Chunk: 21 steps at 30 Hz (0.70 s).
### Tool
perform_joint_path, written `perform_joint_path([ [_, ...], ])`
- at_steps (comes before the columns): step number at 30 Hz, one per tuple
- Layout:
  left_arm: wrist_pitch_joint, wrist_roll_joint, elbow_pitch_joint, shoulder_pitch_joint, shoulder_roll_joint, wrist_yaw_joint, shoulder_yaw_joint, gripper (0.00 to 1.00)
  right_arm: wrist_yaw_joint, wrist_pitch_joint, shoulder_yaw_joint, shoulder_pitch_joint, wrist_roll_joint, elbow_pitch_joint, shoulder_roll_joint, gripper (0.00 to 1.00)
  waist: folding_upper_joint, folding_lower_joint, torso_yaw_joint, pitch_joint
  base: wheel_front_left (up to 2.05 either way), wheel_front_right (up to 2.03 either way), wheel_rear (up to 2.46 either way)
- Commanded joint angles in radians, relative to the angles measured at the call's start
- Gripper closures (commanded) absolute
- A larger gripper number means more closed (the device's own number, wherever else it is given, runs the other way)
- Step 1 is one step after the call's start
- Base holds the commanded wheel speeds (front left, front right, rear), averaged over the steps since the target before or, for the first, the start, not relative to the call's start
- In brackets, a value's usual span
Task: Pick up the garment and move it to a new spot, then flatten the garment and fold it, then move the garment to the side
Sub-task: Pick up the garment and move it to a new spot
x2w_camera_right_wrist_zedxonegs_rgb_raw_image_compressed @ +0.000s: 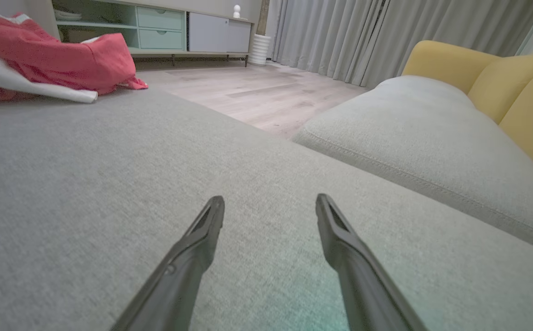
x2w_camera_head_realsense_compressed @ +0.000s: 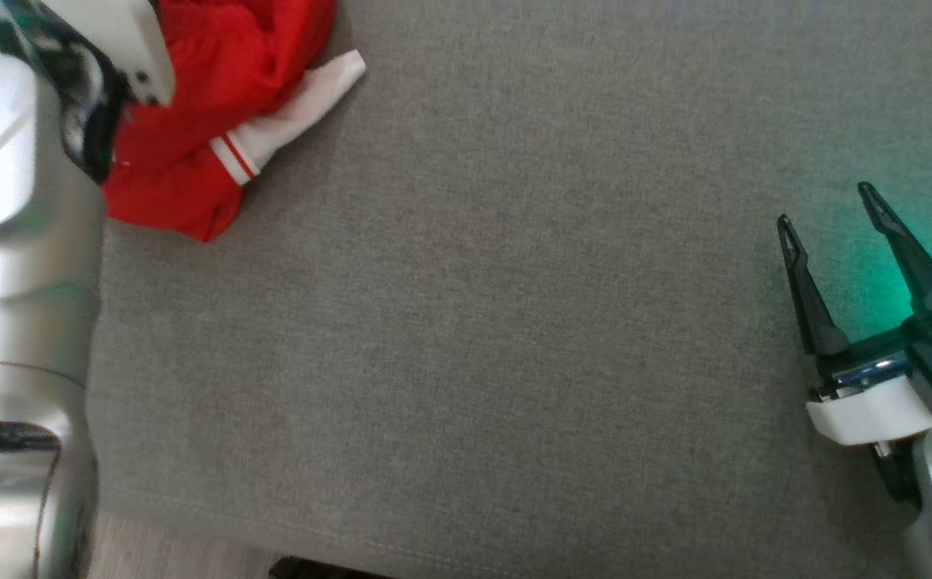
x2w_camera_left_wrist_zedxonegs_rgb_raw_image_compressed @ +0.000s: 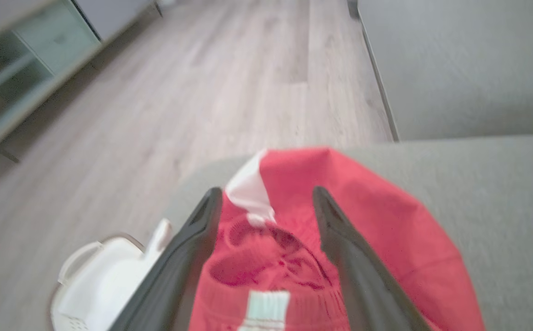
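From the head, the right gripper (x2w_camera_head_realsense_compressed: 827,205) sits low on the grey cushion (x2w_camera_head_realsense_compressed: 474,338), its two dark fingers spread wide with nothing between them and a green glow on the fabric just beside them. The red garment (x2w_camera_head_realsense_compressed: 216,121), with a white striped sleeve, lies bunched well apart from those jaws, far across the cushion on their left, partly under the pale left forearm (x2w_camera_head_realsense_compressed: 15,241). In the left wrist view, the left gripper (x2w_camera_left_wrist_zedxonegs_rgb_raw_image_compressed: 267,192) is also released, jaws wide. The garment lies directly between and beyond the fingertips, red cloth with a white patch at the far edge; the picture is blurred, so contact cannot be told. A white basket (x2w_camera_left_wrist_zedxonegs_rgb_raw_image_compressed: 96,276) stands on the wooden floor (x2w_camera_left_wrist_zedxonegs_rgb_raw_image_compressed: 202,92) outside the left finger. In the right wrist view, bare grey fabric lies between the right jaws. The garment is heaped far ahead and left of them, and a yellow backrest (x2w_camera_right_wrist_zedxonegs_rgb_raw_image_compressed: 501,82) rises far to their right.
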Motion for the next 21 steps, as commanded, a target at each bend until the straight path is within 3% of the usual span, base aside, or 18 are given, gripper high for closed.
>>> perform_joint_path([
  [1, 0.080, -0.036, 0.067, -0.026, 0.036, -0.004, 0.010, 0.00, -0.001, -0.010, 0.010, 0.007, -0.005, -0.039, -0.024, 0.00, 0.0000, -0.0004, -0.004, 0.052, 0.00, 0.00, 0.00],
  [3, 0.172, -0.081, 0.167, -0.028, 0.018, -0.005, -0.017, 0.00, -0.001, -0.010, 0.003, 0.012, -0.006, -0.048, -0.032, 0.00, 0.0000, -0.0004, -0.001, 0.070, 0.00, 0.00, 0.00],
  [8, 0.176, -0.128, 0.230, -0.003, 0.004, -0.005, -0.056, 0.00, -0.001, -0.010, -0.009, 0.011, -0.009, -0.051, -0.035, 0.00, 0.0000, -0.0004, 0.007, 0.081, 0.00, 0.00, 0.00],
  [9, 0.162, -0.134, 0.237, 0.001, 0.003, -0.005, -0.069, 0.75, -0.001, -0.010, -0.011, 0.010, -0.009, -0.049, -0.034, 0.00, 0.0000, -0.0004, 0.009, 0.081, 0.00, 0.00, 0.00],
  [10, 0.137, -0.141, 0.238, 0.003, 0.004, -0.005, -0.081, 1.00, -0.001, -0.010, -0.010, 0.009, -0.010, -0.048, -0.034, 0.00, 0.0000, -0.0004, 0.011, 0.080, 0.00, 0.00, 0.00],
  [16, -0.052, -0.163, 0.230, -0.038, 0.035, -0.006, -0.120, 1.00, -0.001, -0.010, 0.006, -0.009, -0.004, -0.025, -0.014, 0.00, 0.0000, -0.0004, 0.007, 0.030, 0.00, 0.00, 0.00],
  [21, -0.133, -0.161, 0.217, -0.101, 0.068, -0.006, -0.169, 1.00, -0.001, -0.010, 0.037, -0.018, 0.007, 0.007, 0.040, 0.00, 0.0000, -0.0004, -0.032, -0.060, 0.00, 0.00, 0.00],
])
